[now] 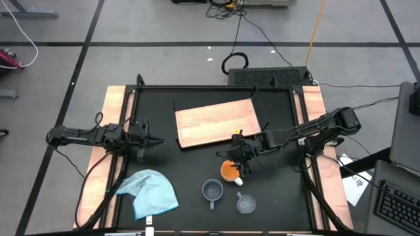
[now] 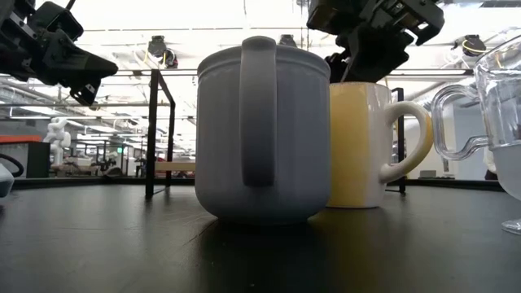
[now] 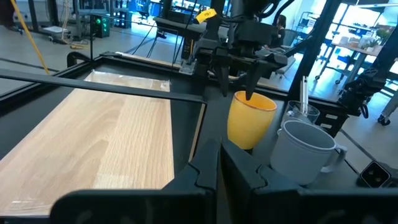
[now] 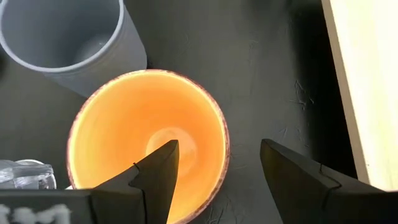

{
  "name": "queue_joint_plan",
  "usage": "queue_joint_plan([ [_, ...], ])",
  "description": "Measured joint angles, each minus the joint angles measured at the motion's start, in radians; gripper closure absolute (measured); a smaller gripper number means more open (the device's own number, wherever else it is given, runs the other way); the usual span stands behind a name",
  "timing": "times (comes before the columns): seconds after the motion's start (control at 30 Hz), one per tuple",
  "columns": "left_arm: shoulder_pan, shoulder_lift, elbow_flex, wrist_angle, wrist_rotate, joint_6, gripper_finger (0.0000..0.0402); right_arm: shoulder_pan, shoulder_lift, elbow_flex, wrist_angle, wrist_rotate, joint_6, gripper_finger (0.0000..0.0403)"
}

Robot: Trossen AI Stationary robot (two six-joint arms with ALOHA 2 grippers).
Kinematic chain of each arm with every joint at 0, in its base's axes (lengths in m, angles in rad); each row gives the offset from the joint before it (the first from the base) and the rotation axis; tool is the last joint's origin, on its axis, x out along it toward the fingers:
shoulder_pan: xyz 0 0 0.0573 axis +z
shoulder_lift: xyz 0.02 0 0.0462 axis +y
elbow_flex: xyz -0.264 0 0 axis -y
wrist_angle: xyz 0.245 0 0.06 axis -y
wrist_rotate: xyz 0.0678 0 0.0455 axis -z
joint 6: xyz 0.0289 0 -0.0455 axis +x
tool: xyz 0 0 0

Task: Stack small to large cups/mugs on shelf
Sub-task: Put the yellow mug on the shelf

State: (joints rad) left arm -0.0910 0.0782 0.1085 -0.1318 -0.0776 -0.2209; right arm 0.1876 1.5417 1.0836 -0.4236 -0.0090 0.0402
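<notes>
The orange cup with a white handle [image 1: 229,171] stands upright on the black tabletop, just off the near edge of the wooden shelf [image 1: 216,121]. The grey-blue cup [image 1: 212,191] and the clear cup [image 1: 246,204] stand upright nearer the front. My right gripper [image 4: 219,146] is open and points down over the orange cup [image 4: 124,130]. One finger is over its inside and the other is outside its rim on the shelf side; I see no touch. My left gripper [image 1: 154,139] is shut and empty at the table's left, level above the tabletop.
A light blue cloth [image 1: 151,193] lies crumpled at the front left. The shelf [image 3: 93,137] lies flat and bare at the table's middle rear. Wooden side rails [image 1: 115,111] and a black frame border the tabletop. The three cups stand close together.
</notes>
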Motion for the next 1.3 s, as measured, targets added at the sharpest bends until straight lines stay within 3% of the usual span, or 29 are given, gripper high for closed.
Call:
queue_joint_plan([
  [0.33, 0.0, 0.0, 0.0, 0.0, 0.0, 0.002, 0.038, 0.004, 0.0, 0.0, -0.009, -0.022, -0.011, 0.0183],
  [0.73, 0.0, 0.0, 0.0, 0.0, 0.0, 0.003, 0.038, 0.004, 0.001, 0.0, 0.007, -0.052, -0.135, 0.0183],
  [1.3, 0.0, 0.0, 0.0, -0.019, 0.0, 0.009, 0.038, -0.025, 0.11, 0.002, 0.06, -0.098, -0.234, 0.0185],
])
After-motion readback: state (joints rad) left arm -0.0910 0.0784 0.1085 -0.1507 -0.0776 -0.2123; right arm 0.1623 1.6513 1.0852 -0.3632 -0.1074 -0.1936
